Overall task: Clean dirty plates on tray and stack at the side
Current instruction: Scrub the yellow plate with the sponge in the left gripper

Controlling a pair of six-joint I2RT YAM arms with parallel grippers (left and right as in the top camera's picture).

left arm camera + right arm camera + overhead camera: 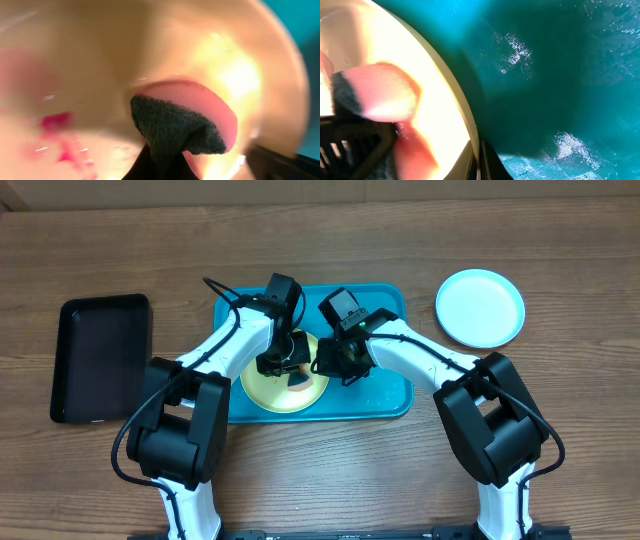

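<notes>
Left of the blue tray (385, 402), apart from it on the worktop (560, 240), lies a black tray (100, 358). On the left half of the blue tray sits the yellow plate (262, 392), flat on the tray floor. The left pincer (290, 370) hangs right over this plate, near its upper right part, closed tight on a pink sponge (175, 125) with a dark scouring face. The sponge is pressed onto the plate's surface, and blurred red smears (57, 122) show on the plate to one side of it. The right pincer (345, 365) is just beside the left one, at the plate's right edge, over the middle of the blue tray. It is closed too, and the wrist view shows the plate's rim running in between its fingers (492, 162). Right of the blue tray and well clear of it, a pale plate (480, 307) rests alone on the worktop.
</notes>
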